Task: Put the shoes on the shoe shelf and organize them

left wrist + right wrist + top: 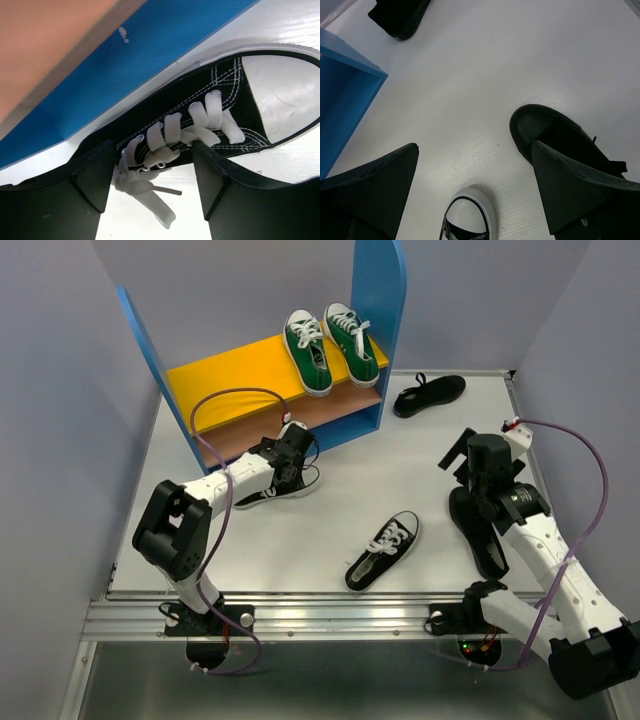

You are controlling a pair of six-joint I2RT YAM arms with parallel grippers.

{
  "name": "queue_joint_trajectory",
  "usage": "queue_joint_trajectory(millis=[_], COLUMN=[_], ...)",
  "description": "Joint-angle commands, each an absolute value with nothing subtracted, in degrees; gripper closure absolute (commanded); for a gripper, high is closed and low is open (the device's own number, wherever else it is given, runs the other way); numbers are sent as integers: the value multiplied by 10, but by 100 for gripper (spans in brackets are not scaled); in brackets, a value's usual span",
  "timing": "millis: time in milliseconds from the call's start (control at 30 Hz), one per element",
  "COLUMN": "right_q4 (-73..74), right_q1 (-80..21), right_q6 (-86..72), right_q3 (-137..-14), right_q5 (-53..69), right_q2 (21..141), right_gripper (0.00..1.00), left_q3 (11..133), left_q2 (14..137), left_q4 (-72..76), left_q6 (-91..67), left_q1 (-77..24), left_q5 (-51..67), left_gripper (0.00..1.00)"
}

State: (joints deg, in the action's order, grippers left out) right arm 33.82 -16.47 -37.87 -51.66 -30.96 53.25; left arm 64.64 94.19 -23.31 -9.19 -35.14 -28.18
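The shoe shelf [385,300] stands at the back with two green sneakers [330,348] on its yellow upper board. A black sneaker [283,488] with white laces lies just in front of the shelf. My left gripper [291,454] hovers over it, open. In the left wrist view the gripper [150,170] straddles the laces of that sneaker [225,95] without clamping it. A second black sneaker [383,550] lies mid-table. My right gripper [462,462] is open and empty above the table. One all-black shoe [479,530] lies under it, beside its right finger [545,132].
A second all-black shoe [430,393] lies right of the shelf, and shows at the top of the right wrist view [397,15]. The shelf's blue base [125,65] and pinkish lower board [45,40] are close behind the left gripper. Grey walls enclose the table.
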Motion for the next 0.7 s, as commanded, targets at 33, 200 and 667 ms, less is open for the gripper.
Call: queue_joint_trajectory(millis=[33,200,667], right_q4=[308,308,308], right_q1=[-163,-163,-163], right_q6=[-371,-372,-380], right_q3=[-542,-534,-515], right_q5=[-310,-316,-323], right_q2=[533,526,505], right_gripper=[0,0,0], left_q3=[635,614,673], left_q2=[947,948,896], left_q4=[-216,-214,-290], left_q6=[-92,-107,-275], left_q1=[-347,-346,-352], left_q5=[-237,-227,-98], left_gripper=[28,44,100])
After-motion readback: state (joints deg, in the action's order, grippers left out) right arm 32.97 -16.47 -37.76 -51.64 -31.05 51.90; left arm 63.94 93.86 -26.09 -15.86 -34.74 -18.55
